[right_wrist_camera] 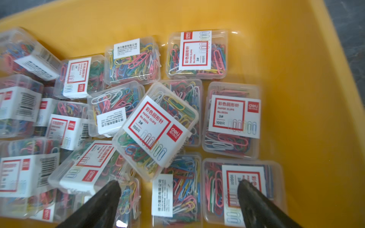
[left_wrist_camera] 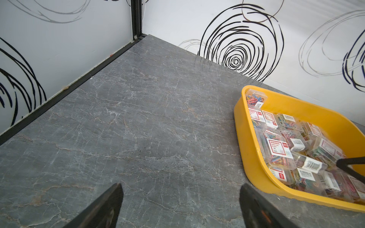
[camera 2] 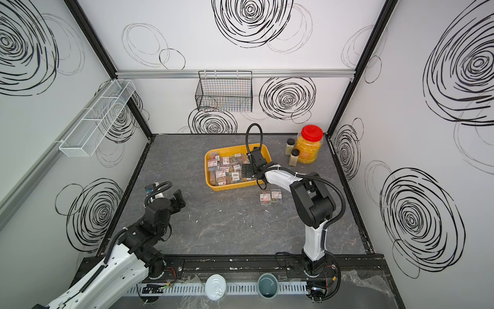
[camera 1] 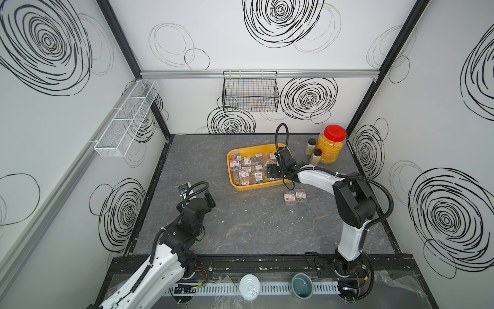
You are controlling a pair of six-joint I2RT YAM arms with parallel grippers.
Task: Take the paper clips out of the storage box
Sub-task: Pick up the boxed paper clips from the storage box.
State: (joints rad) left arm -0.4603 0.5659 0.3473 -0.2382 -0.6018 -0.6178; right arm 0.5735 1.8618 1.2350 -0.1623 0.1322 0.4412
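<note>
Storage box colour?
The storage box is yellow-orange; right wrist view shows it best.

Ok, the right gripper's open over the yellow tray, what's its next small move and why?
Probably lower the right gripper straight down and close on the paper clip case lying between its fingertips. Its jaws stand open and empty over the storage box, many cases lie inside, and only two cases are out on the table.

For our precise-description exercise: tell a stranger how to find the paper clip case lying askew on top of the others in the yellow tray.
Find the yellow tray on the table, where the right gripper hangs open. Ahead of it in the right wrist view sits the case. Unlike its neighbours, it rests on top of them, turned diagonally, red-framed label up.
</note>
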